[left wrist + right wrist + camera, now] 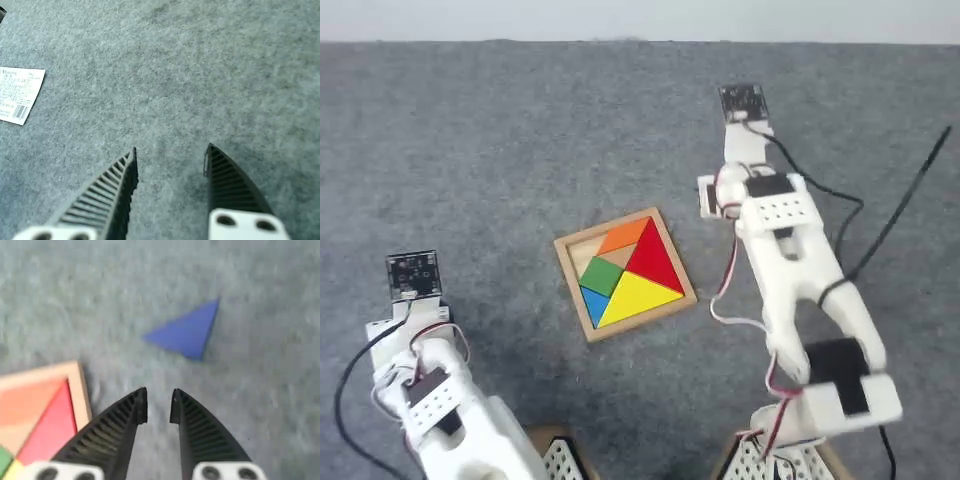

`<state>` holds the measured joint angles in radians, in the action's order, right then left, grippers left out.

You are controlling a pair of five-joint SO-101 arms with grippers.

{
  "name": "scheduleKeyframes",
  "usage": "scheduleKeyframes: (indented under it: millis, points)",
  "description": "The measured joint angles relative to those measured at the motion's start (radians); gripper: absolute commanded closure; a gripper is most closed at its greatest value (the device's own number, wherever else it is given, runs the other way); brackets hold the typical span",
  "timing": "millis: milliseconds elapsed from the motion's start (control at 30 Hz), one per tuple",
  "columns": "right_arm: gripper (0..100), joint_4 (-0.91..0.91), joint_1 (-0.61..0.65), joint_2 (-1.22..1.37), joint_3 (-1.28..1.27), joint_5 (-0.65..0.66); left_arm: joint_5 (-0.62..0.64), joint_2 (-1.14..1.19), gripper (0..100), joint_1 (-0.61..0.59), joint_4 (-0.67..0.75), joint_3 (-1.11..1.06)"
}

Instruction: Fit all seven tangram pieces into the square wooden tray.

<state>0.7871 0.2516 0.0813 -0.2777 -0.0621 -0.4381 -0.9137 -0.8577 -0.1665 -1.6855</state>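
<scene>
my left gripper [172,148] hangs low over the gray mat [210,70], well apart from the tray [572,287] on its green-and-blue side, back toward my own base. its fingers are spread wide with nothing between them. i judge it is parked there so that it does not crowd the tray, since nothing near it needs lifting but a paper label [20,95] that is no part of the job.

the tray itself lies flat, turned a little askew. in it are the orange parallelogram [625,235], the red triangle [657,258], the yellow triangle [636,297], the green square [603,276] and a small blue piece [592,303], all seated flush. a pale patch along the tray's side opposite the red triangle looks to me like the room left to fill.

past the tray's corner beside the red triangle, my right gripper [158,392] points down at the mat. its fingers are only a slim gap apart and grip nothing.

farther out from the tray lies the blue triangle [186,332], flat on the mat and touching nothing. i'd say that is why this arm is stretched out beyond the tray. the fingers would need to part more to straddle it.
</scene>
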Motion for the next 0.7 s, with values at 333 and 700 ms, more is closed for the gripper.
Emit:
scheduleKeyframes:
  millis: [333,700]
  points:
    - [73.6,0.086,-0.041,0.437,0.442,-0.493,0.0,0.0,80,0.0,0.0,0.0]
    - [72.8,0.269,-0.055,0.736,0.81,-0.634,0.0,0.0,80,0.0,0.0,0.0]
